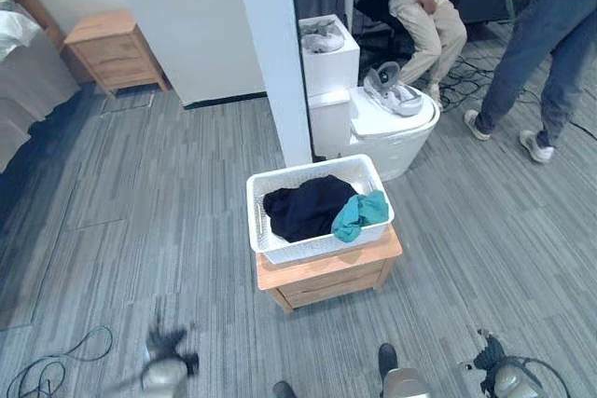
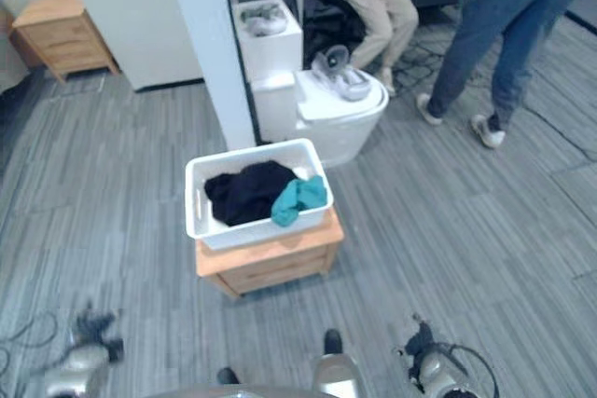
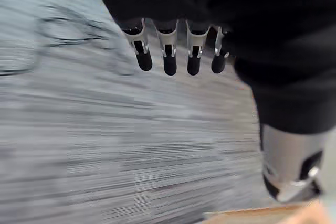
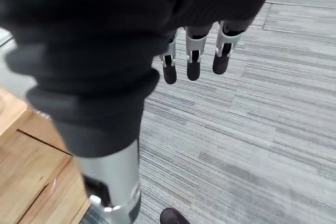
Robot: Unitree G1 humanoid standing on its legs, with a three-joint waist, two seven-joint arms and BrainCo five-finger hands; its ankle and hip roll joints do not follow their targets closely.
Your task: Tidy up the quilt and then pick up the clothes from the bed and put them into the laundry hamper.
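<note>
We see the robot's left hand (image 3: 178,51) hanging low above the floor at its left side, fingers (image 3: 169,59) straight and relaxed, holding nothing. Its right hand (image 4: 197,51) hangs low at the right side, fingers (image 4: 193,61) likewise loose and empty, thumb apart.

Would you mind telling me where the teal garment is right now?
The teal garment lies in the white hamper, right of the dark clothes, on the low wooden stand.
</note>
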